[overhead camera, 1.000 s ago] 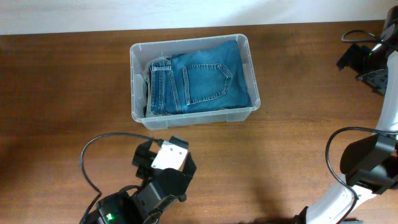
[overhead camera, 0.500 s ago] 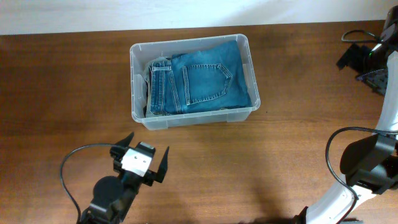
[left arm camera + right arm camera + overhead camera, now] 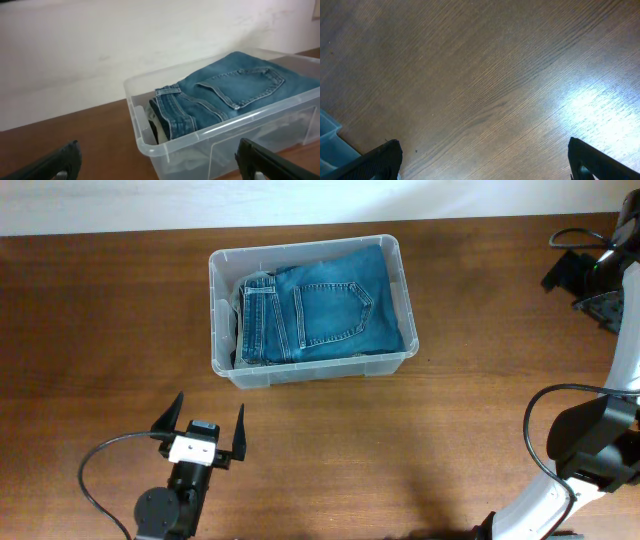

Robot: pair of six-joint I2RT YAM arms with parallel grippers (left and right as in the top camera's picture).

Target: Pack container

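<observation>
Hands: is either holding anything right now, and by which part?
Nothing is held. The left hand and right hand are both open and empty. Jeans lie in the container.

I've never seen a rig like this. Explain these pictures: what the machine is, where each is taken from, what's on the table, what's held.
This is a robot with two arms at a wooden table. The overhead picture looks straight down: the left arm is at the bottom, the right arm at the right edge. The other two pictures come from a camera on each wrist, so the dark tips in their lower corners are that arm's own jaws. On the table stands a clear plastic container with folded blue jeans inside. The left wrist camera views it from the side; the right one sees mostly bare wood. Both pairs of jaws stand wide open and hold nothing.
</observation>
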